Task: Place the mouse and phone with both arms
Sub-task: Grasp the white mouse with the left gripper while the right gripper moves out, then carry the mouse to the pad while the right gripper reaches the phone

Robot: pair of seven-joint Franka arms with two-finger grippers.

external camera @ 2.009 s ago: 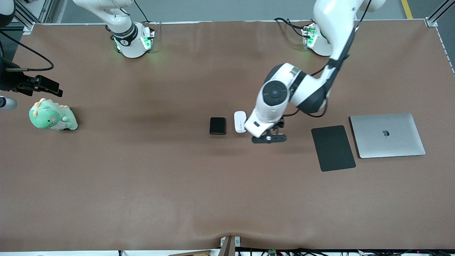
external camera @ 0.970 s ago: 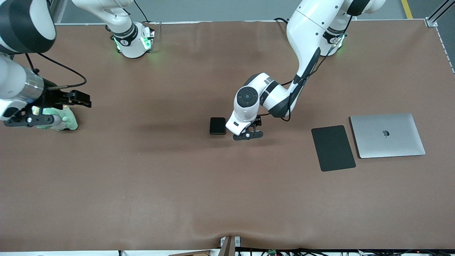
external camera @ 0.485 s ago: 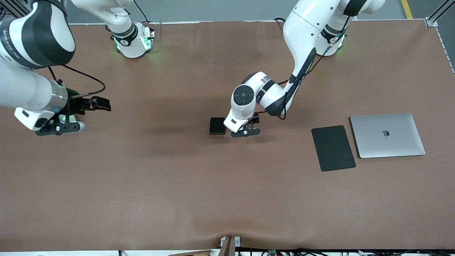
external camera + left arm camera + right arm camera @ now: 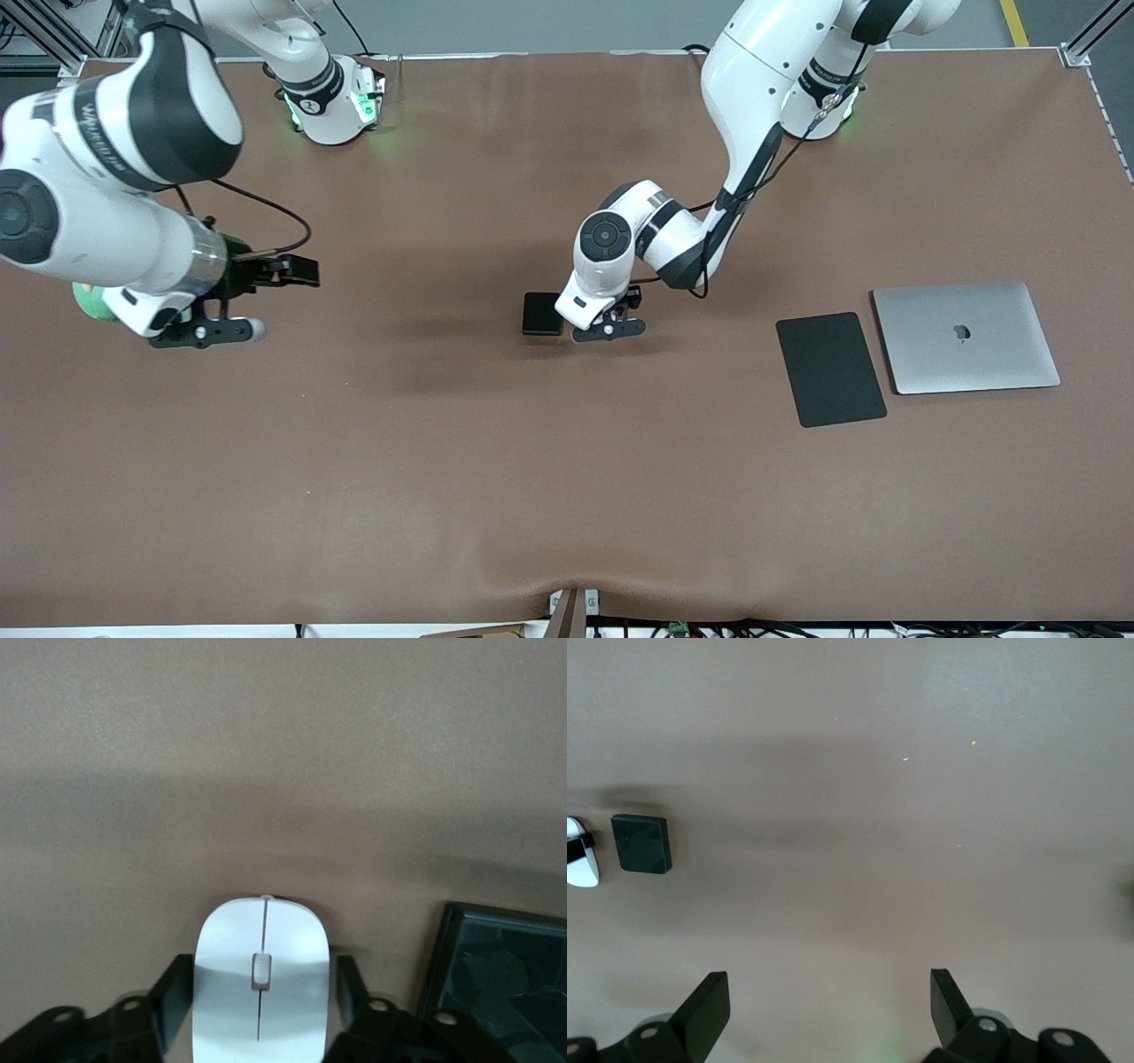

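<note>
Covering your table, brown matte cloth [image 4: 496,461], left gripper [image 4: 261,1014] clasping small white oval mouse [image 4: 261,979] beside glossy black phone [image 4: 542,313], right gripper [image 4: 828,1010] jaws wide over bare cloth, green plush toy [image 4: 87,301] mostly hidden.

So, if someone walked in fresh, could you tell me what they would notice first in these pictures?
Probably the left end effector at mid-table, its fingers on either side of the small white oval computer mouse, with the small glossy black phone right beside it. Next, the big white right arm, its open right end effector over bare table, and the silver laptop beside a flat black mouse pad toward the left arm's end.
</note>
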